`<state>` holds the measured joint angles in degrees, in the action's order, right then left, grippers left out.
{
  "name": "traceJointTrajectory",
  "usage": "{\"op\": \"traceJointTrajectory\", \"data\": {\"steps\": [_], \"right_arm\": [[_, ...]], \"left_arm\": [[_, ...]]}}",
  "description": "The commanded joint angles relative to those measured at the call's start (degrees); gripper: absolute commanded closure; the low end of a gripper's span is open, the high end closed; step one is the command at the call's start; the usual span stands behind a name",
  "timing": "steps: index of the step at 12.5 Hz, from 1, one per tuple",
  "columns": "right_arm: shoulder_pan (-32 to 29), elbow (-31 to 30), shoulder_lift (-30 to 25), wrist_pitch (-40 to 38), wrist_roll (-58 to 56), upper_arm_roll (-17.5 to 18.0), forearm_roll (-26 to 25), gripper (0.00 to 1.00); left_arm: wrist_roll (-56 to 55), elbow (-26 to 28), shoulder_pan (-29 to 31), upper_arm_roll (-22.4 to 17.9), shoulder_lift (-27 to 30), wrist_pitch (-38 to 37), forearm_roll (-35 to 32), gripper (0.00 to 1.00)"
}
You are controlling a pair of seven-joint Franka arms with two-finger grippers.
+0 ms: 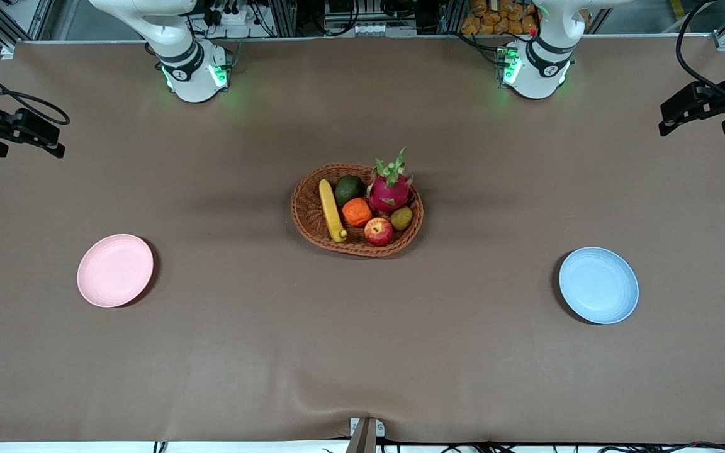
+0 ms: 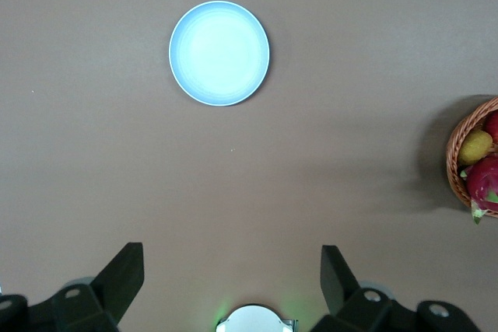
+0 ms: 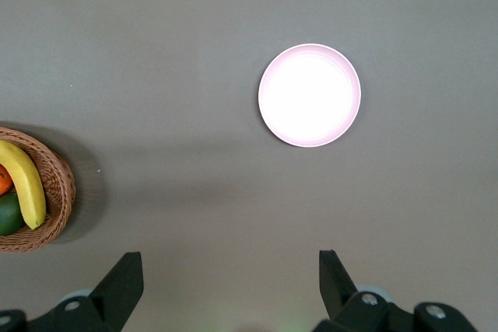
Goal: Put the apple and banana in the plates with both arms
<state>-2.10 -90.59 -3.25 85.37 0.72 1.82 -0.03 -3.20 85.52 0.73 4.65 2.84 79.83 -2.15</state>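
Note:
The apple (image 1: 378, 231) and the banana (image 1: 331, 210) lie in a brown wicker basket (image 1: 304, 217) at the table's middle. The apple is at the basket's edge nearest the front camera. The pink plate (image 1: 115, 270) lies toward the right arm's end, the blue plate (image 1: 598, 285) toward the left arm's end; both are empty. My left gripper (image 1: 696, 126) hangs high, open and empty; its wrist view (image 2: 232, 270) shows the blue plate (image 2: 219, 53). My right gripper (image 1: 29, 148) hangs high, open and empty; its wrist view (image 3: 231, 270) shows the pink plate (image 3: 310, 95) and the banana (image 3: 25, 184).
The basket also holds a pink dragon fruit (image 1: 390, 189), an orange ridged fruit (image 1: 357, 212), a dark green avocado (image 1: 349, 189) and a brownish kiwi (image 1: 401, 218). The arm bases (image 1: 192, 75) stand along the table's edge farthest from the front camera. Brown cloth covers the table.

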Motion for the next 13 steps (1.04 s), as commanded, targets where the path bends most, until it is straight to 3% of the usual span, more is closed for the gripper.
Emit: {"op": "traceJointTrajectory", "data": {"steps": [1, 6, 8, 11, 13], "right_arm": [[0.25, 0.85, 0.35, -0.38, 0.78, -0.15, 0.47, 0.00], [0.17, 0.85, 0.35, -0.47, 0.69, -0.15, 0.21, 0.00], [0.51, 0.85, 0.35, -0.64, 0.78, -0.06, 0.56, 0.00], [3.93, 0.76, 1.65, -0.73, 0.78, -0.06, 0.82, 0.00], [7.88, 0.67, 4.37, -0.73, 0.86, -0.06, 0.82, 0.00]], "left_arm": [[0.74, -0.62, 0.33, 0.01, -0.03, 0.06, 1.79, 0.00], [0.92, -0.97, 0.33, 0.10, -0.81, 0.06, 2.76, 0.00], [0.48, -0.97, -0.37, 0.18, -2.22, 0.15, 6.52, 0.00], [-2.14, -2.63, -2.91, 2.11, -8.27, 1.55, 9.27, 0.00], [-10.73, -2.64, -6.33, 2.99, -11.79, 5.75, 9.45, 0.00]]}}
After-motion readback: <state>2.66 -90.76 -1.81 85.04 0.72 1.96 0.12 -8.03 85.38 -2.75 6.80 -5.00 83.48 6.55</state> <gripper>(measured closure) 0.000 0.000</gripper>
